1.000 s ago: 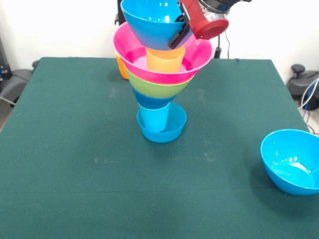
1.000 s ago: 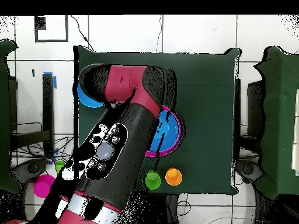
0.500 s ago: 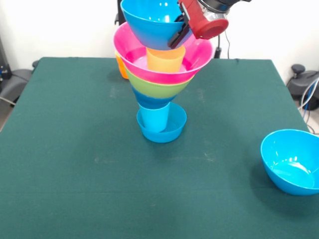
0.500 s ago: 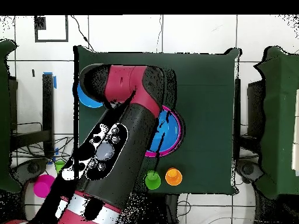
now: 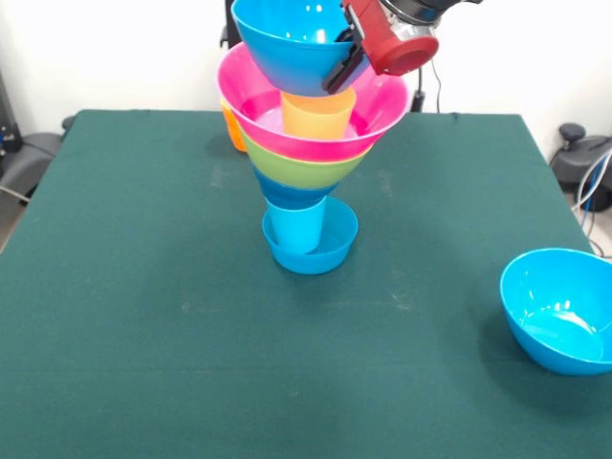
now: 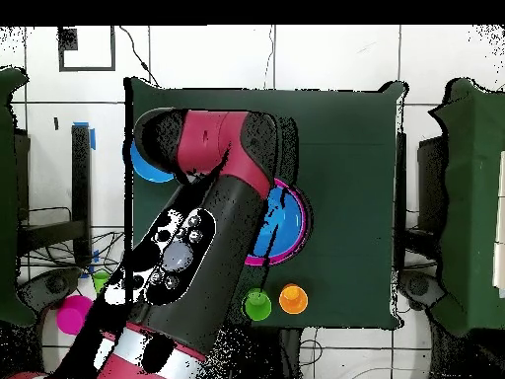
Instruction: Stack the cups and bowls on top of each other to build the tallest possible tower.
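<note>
The tower (image 5: 308,158) stands mid-table (image 5: 143,335), a funnel widening upward from 1 small blue bowl (image 5: 330,251) and light blue cup (image 5: 295,228) through blue, lime and pink bowls. The gripper (image 5: 342,59) clamps 1 large blue bowl (image 5: 287,43) by its rim above the orange cup (image 5: 317,115). 1 spare blue bowl (image 5: 559,311) sits apart.

Bright, even room light over the table (image 5: 143,287).
Soft shadows underneath; glare glints inside the loose blue bowl (image 5: 559,311); focus sharp.
</note>
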`<act>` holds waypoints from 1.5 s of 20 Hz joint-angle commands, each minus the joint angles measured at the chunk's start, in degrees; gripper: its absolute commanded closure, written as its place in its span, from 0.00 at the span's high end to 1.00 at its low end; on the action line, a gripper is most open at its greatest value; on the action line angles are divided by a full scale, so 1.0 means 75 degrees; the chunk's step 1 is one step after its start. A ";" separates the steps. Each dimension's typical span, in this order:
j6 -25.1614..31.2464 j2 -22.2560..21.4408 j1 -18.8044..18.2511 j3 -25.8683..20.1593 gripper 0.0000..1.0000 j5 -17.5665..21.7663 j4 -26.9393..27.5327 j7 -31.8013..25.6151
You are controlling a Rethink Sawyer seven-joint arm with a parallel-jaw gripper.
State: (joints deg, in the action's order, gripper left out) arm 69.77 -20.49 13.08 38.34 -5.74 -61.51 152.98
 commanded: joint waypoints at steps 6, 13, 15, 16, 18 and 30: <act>0.0176 0.0303 0.0167 -0.0528 0.00 -0.0149 -0.0165 0.1447; 0.0235 0.0377 0.0170 -0.0498 0.00 -0.0160 -0.0054 0.1514; 0.0251 0.0396 0.0159 -0.0501 0.00 -0.0170 -0.0010 0.1518; 0.0263 0.0409 0.0161 -0.0498 0.00 -0.0178 0.0009 0.1533; 0.0272 0.0440 0.0164 -0.0487 0.00 -0.0179 0.0060 0.1555; 0.0000 0.0507 0.0094 -0.0445 0.00 -0.0118 0.0016 0.1539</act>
State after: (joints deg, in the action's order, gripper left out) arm 69.77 -20.24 13.83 38.61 -5.80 -61.49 152.98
